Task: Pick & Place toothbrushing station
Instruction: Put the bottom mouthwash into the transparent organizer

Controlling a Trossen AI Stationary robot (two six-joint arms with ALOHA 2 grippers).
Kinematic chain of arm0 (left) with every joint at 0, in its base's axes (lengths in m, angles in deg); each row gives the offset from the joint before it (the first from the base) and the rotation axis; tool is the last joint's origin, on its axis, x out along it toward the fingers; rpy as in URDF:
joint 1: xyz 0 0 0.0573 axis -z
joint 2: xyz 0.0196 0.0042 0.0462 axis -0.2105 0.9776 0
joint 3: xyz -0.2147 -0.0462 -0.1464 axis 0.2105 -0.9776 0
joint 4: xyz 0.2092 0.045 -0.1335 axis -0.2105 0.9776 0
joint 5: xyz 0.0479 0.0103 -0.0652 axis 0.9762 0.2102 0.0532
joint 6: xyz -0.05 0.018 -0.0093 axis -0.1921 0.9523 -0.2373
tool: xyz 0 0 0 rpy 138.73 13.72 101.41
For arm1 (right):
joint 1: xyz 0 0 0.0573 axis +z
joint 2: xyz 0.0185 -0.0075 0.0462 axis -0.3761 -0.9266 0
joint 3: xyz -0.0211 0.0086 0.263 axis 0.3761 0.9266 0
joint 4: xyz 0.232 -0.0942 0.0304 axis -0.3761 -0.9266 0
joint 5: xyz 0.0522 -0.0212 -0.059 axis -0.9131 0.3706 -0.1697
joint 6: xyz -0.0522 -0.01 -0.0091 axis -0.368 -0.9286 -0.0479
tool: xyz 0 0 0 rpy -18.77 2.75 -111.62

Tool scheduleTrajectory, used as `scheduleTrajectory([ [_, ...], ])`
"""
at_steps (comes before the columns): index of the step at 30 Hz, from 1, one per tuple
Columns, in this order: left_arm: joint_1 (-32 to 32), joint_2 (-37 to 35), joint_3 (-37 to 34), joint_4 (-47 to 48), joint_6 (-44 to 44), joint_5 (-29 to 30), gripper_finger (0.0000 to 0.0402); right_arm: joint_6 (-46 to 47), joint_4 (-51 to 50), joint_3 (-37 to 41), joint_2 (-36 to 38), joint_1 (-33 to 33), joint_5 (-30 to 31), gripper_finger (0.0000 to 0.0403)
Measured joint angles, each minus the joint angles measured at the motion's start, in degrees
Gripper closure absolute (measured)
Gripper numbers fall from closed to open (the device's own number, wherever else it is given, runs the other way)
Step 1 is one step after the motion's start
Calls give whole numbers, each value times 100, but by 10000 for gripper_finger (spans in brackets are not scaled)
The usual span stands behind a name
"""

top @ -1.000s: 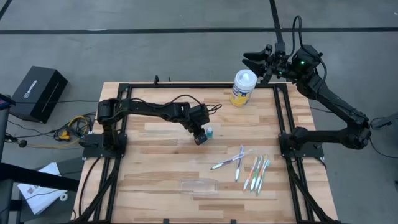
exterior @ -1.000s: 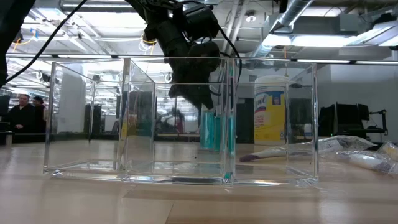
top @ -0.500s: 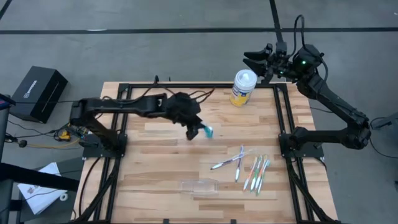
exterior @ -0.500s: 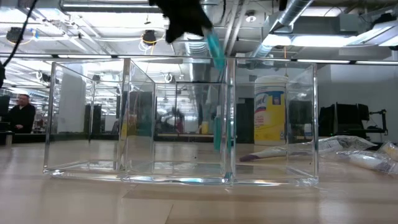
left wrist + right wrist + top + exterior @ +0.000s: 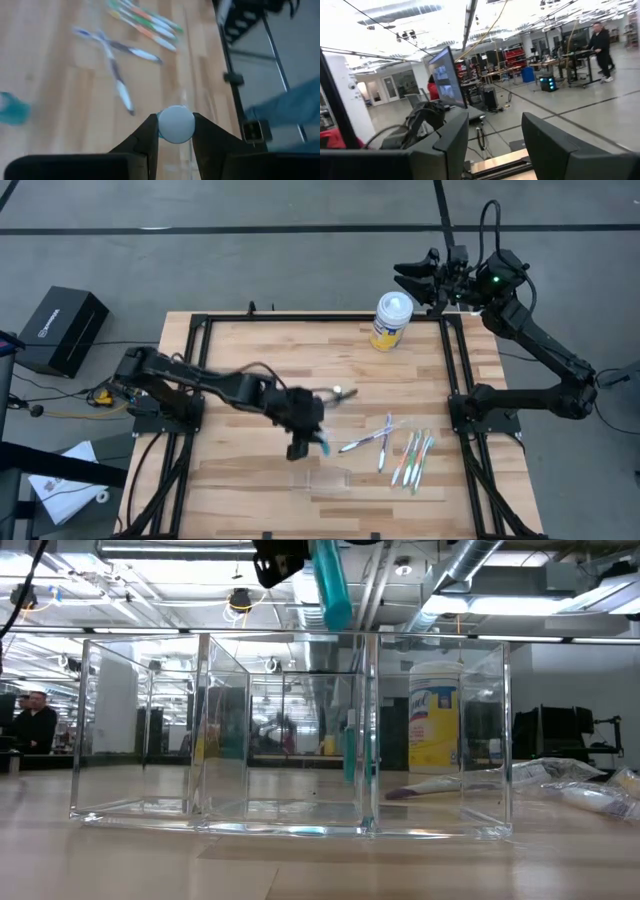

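Observation:
My left gripper (image 5: 308, 442) is shut on a teal-and-white tube (image 5: 318, 444), above the table and just far of a clear plastic compartment box (image 5: 320, 478). In the low view the tube (image 5: 330, 585) hangs high over the box (image 5: 290, 730). A second tube (image 5: 340, 393) stands on the table farther back. Several slim toothbrushes (image 5: 395, 450) lie on the wood to the right; the left wrist view also shows them (image 5: 135, 30). My right gripper (image 5: 412, 275) is open and empty, raised beyond the table's far right corner. My left gripper pinches the tube at its white round cap end (image 5: 176, 124) between its two fingers (image 5: 150, 135). The fingers point down at a steep slant. The tube is lifted clear of the table and hangs below them, slightly tilted, teal end (image 5: 338, 618) down.
A white and yellow wipes canister (image 5: 392, 320) stands at the far edge. Black frame rails (image 5: 455, 380) run along the table's sides. Crinkled clear wrapping (image 5: 575, 780) lies at the right in the low view. People stand in the room behind.
My left gripper has risen from beside the standing tubes with one tube in its hold, then gone toward the table's near edge, up to the clear box. The tube is lifted clear. The other tube has stayed where it stood.

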Motion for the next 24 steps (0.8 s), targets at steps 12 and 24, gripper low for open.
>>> scheduleTrajectory([
  [12,711,193,-15,-186,848,-119,320,-6,-9,-10,-174,486,308,228],
  [24,934,628,-641,-288,842,-7,320,-54,-46,0,-300,1174,744,228],
])
